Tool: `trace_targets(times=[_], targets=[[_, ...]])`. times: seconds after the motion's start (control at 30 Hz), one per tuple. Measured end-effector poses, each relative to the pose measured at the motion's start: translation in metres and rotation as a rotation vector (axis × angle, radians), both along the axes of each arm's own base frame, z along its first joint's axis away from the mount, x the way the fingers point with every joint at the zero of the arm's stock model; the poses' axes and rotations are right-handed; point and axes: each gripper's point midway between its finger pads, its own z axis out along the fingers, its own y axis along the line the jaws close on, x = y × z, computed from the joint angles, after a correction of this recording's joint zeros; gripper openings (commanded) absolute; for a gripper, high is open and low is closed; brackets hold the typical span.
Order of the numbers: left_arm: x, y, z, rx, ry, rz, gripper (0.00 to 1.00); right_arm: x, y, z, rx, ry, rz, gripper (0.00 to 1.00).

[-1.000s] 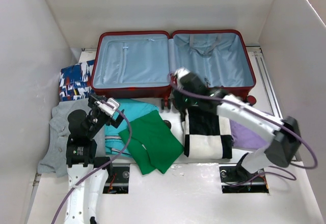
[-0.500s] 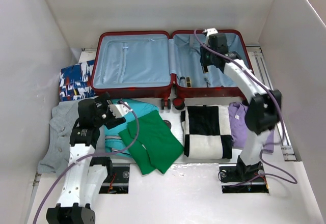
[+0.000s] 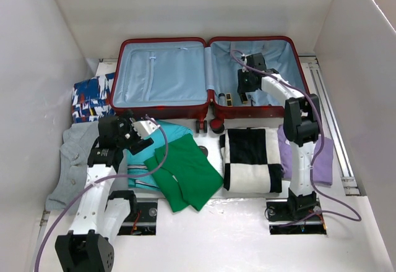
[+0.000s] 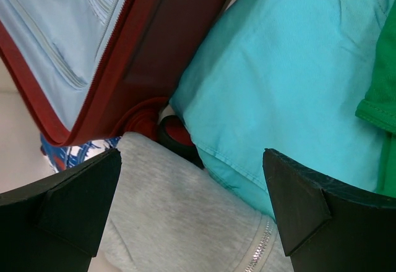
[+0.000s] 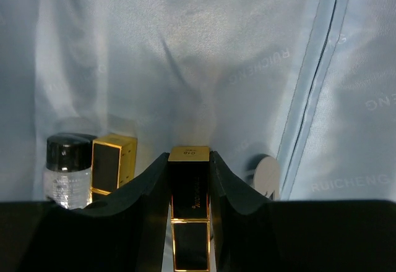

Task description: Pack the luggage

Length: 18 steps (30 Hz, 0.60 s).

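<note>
The right fingers are closed snugly on a black and gold lipstick case, gripped by its sides. This is probably so it can be set down beside the small jar and the gold-edged box at lower left, against the pale lining. The left fingers gape wide with nothing between them, over a grey top and a turquoise shirt, seemingly ready for clothing. The suitcase lies open on the counter, upper centre of the overhead frame.
</note>
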Motion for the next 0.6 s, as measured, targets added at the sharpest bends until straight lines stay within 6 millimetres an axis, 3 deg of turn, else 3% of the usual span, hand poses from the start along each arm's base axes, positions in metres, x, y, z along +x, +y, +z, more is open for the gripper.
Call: trace_targets(times=[0.1, 0.13, 0.27, 0.47, 0.53, 0.6], targets=[[0.001, 0.000, -0.004, -0.009, 0.016, 0.012, 0.97, 0.001, 0.002, -0.002, 0.029, 0.004, -0.019, 0.12], [0.001, 0.000, -0.004, -0.011, 0.017, 0.014, 0.97, 0.002, 0.003, -0.001, 0.034, 0.002, -0.023, 0.34], [0.002, 0.001, -0.002, -0.015, 0.009, 0.020, 0.97, 0.001, 0.004, -0.006, 0.050, 0.010, -0.042, 0.71], [0.002, 0.000, 0.001, -0.024, -0.003, 0.026, 0.99, -0.011, 0.002, -0.020, 0.042, 0.049, -0.045, 0.75], [0.001, 0.000, 0.004, -0.027, -0.014, 0.023, 0.99, -0.014, 0.001, -0.010, 0.037, 0.035, -0.033, 0.76], [0.001, -0.001, 0.007, -0.030, -0.024, 0.020, 0.99, -0.020, 0.000, 0.012, 0.025, 0.005, -0.010, 0.77]])
